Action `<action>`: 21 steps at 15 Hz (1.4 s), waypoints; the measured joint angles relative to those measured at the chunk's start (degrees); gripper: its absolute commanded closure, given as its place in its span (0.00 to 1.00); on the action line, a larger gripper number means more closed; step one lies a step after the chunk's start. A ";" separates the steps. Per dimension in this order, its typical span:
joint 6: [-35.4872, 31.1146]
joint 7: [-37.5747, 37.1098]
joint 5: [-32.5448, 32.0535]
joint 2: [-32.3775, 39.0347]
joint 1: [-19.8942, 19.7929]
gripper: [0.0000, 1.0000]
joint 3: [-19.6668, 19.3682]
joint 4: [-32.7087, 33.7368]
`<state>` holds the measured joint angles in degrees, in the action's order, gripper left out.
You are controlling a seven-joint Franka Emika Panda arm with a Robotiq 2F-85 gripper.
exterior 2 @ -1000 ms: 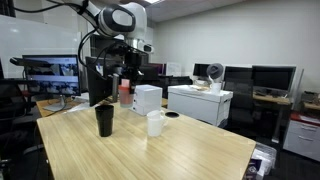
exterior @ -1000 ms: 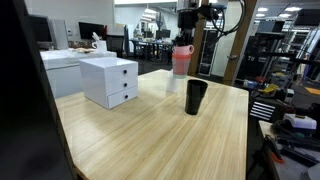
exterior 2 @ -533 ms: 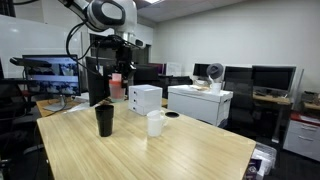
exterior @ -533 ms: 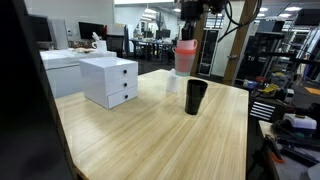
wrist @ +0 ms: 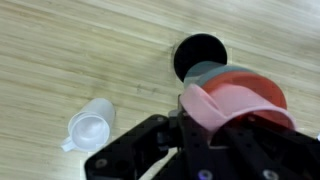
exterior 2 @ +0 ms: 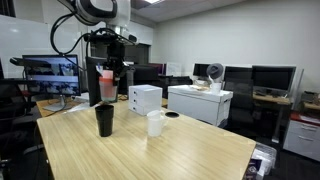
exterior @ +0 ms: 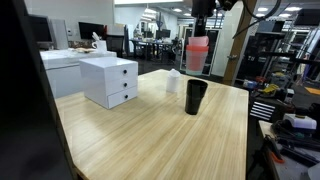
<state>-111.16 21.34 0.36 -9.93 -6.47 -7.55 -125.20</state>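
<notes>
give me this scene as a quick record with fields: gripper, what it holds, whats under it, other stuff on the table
gripper: gripper shut on the pink cup, raised above the table
held: pink cup, nested with a red cup and a grey-green cup
below it: black cup, upright on the table, directly under the pink cup, not touching it
nearby: white cup beside the black cup; white drawer box
surface: wooden table

Five cups: pink cup [exterior: 197, 55], red cup, grey-green cup, black cup [exterior: 196, 97], white cup [exterior 2: 155, 123]; one cabinet [exterior: 110, 80].
</notes>
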 measured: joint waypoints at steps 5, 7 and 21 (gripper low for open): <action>0.43 0.87 -0.09 -1.23 0.00 0.94 -0.52 -2.83; 0.44 0.91 -0.19 -1.39 0.00 0.94 -0.67 -3.85; -4.08 0.91 -0.84 -0.08 0.04 0.93 -0.76 -6.36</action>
<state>-115.24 22.24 -0.48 -10.01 -6.43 -8.30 -131.56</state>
